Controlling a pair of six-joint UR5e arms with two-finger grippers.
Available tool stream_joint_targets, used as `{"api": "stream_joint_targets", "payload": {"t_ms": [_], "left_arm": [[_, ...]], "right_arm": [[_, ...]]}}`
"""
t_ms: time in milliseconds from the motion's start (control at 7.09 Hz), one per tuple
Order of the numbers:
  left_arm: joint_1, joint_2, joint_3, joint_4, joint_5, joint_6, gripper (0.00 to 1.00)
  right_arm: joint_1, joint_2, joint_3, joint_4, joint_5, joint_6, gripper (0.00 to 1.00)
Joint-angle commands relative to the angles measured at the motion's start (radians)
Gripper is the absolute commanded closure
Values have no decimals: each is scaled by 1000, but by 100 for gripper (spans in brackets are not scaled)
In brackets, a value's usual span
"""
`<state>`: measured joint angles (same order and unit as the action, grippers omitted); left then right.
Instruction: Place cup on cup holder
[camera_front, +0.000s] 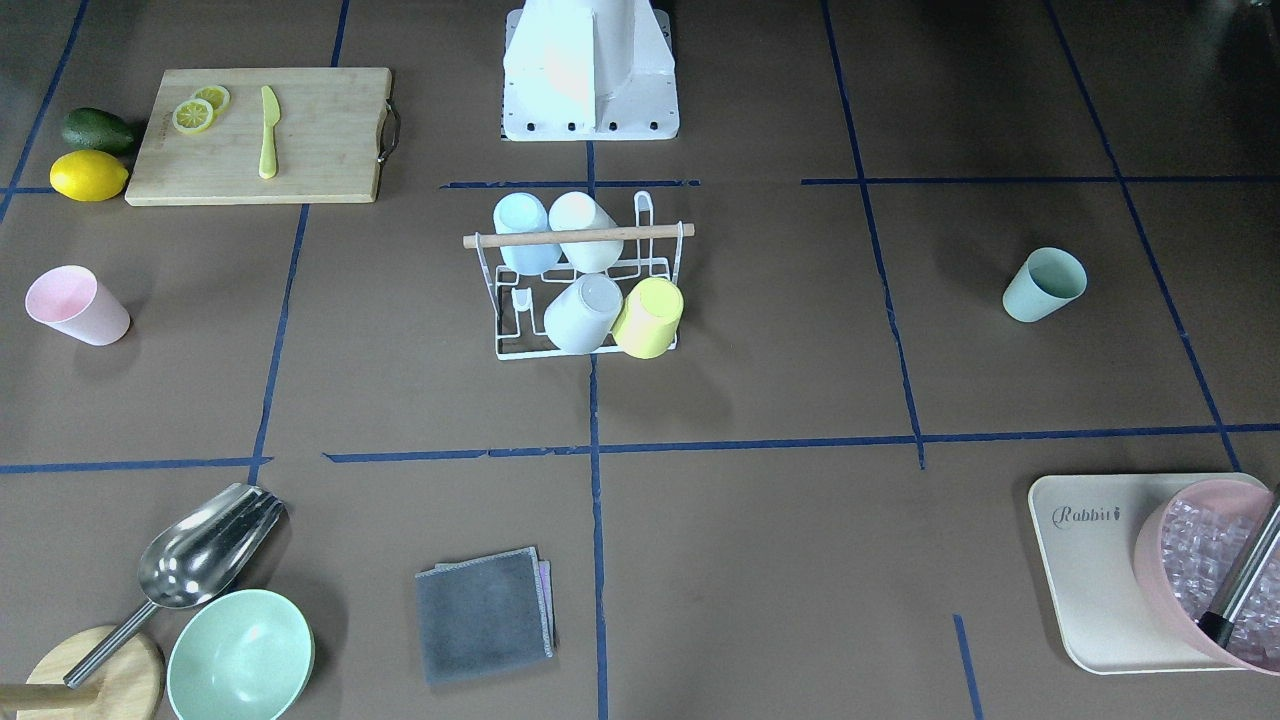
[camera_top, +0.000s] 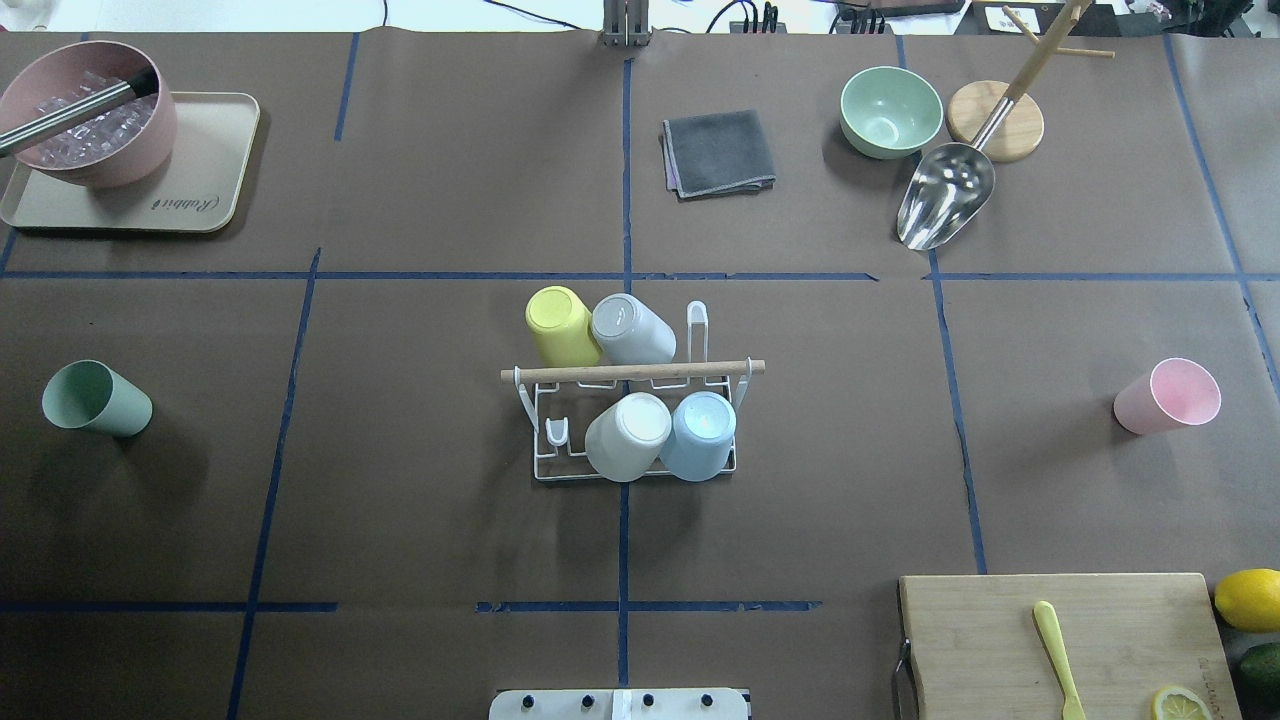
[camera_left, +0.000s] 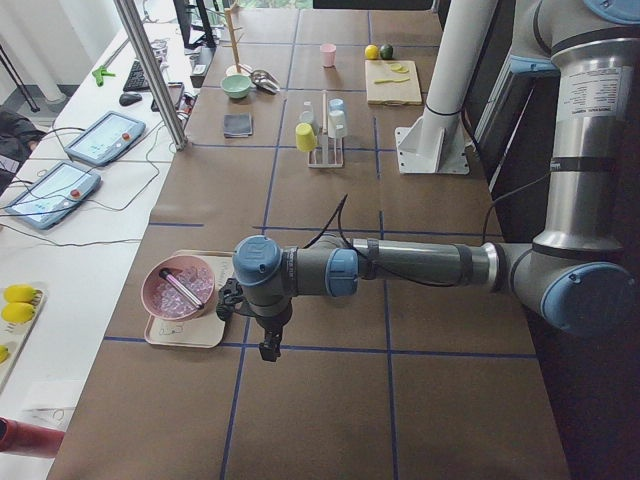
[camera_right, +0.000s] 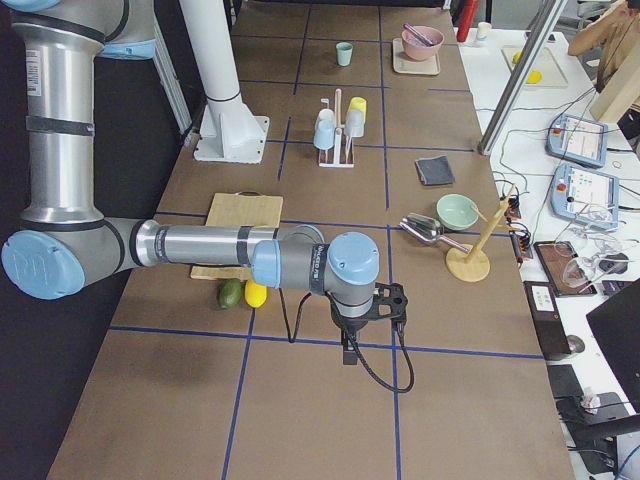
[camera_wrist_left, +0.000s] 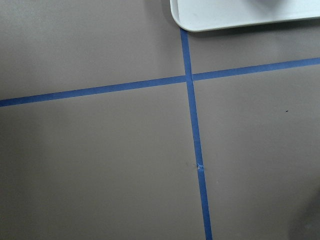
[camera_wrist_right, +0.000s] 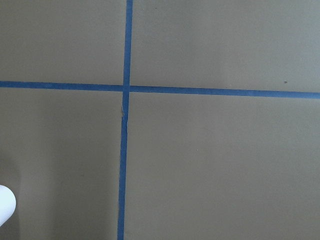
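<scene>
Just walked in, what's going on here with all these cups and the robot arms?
Nothing is being handled now. The cup holder carries a yellow cup, a grey cup, a white cup and a light blue cup. A green cup and a pink cup stand loose far to either side. The left gripper and right gripper hang over the table, away from every cup.

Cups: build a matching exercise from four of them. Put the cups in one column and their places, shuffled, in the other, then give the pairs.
Cups
1. yellow cup
2. blue cup
3. green cup
4. pink cup

Places
A. on the table, robot's right side
B. on the rack, row nearer the robot
C. on the table, robot's left side
D. on the rack, row farther from the robot

Pairs: 1-D, 2-B, 3-C, 4-A
</scene>
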<state>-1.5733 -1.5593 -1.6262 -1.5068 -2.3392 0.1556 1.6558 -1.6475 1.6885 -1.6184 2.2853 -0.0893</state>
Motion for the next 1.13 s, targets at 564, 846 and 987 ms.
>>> {"api": "stream_joint_targets", "payload": {"t_ms": [564,846,987], "left_arm": [[53,-232,-15,330,12,22,0],[187,-371,-14,502,87,24,0],[212,-425,-11,523,148,27,0]], "right_arm": [[1,0,-1,0,-1,2,0],[-1,0,-1,0,-1,2,0],[-1,0,-1,0,-1,2,0]]}}
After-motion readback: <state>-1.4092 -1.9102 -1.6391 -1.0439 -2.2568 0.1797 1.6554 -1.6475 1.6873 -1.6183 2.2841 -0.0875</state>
